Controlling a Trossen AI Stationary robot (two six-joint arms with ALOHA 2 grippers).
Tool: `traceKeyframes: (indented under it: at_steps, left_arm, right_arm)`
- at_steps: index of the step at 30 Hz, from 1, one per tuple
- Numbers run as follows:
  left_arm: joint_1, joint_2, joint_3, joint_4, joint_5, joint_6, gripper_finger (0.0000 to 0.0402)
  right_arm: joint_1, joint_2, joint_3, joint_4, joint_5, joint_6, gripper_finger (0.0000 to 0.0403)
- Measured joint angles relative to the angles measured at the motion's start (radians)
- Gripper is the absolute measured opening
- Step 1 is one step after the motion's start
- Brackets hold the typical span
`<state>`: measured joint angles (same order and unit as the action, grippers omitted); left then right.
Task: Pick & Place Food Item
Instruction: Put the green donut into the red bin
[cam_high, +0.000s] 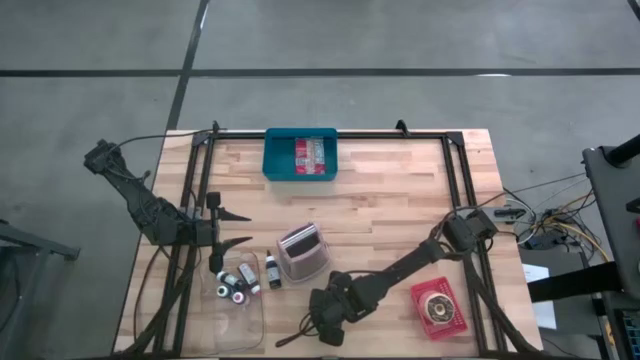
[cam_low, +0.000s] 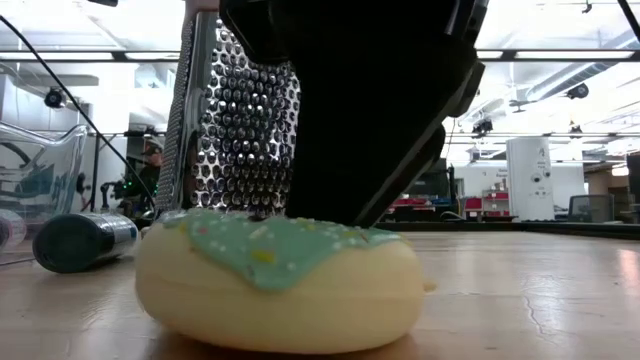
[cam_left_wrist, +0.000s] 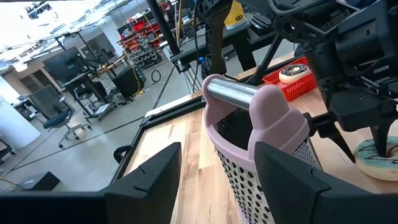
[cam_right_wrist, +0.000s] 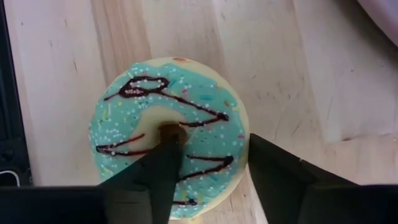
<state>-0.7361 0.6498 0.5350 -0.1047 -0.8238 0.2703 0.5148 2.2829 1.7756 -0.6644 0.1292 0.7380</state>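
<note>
Teal-iced donut (cam_right_wrist: 169, 134) sits right under the right claw (cam_right_wrist: 208, 168), at abt 6 o'clock on the counter (cam_high: 390, 200) in the high view, near the front edge. Claw is part open and straddling one side of the ring: one finger tip is down in the centre hole, the other stands just outside the outer rim, so the ring wall lies between them; no squeeze visible yet, nothing lifted, donut flat on the wood. Handling, my guess: looks like a soft foam or rubbery toy, light, squashy, w/ a smooth glazed top that may slip, so a pinch across the ring wall (hole to rim) seems the sound hold, gentle pressure only. Outward from there: a metal grater w/ pink handle (cam_high: 302, 250) stands just behind it at abt 11 o'clock, a clear tub of small bottles (cam_high: 235, 290) at 9, a red basket w/ another donut (cam_high: 437, 308) at 3, a teal bin (cam_high: 300, 155) at 12 by the far edge. Left claw (cam_high: 232, 228) waits open at the counter's 9 o'clock side, holding nothing.
</note>
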Motion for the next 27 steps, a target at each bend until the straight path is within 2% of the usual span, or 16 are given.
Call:
traceKeyframes:
  at_steps: [12,27]
  left_arm:
    - [0.0,0.0,0.0,0.0,0.0,0.007,0.0207]
    - [0.0,0.0,0.0,0.0,0.0,0.003,0.0207]
  right_arm:
    - [0.007,0.0,0.0,-0.002,0.001,0.014,0.002]
    - [0.011,0.0,0.001,-0.01,0.002,0.015,0.0012]
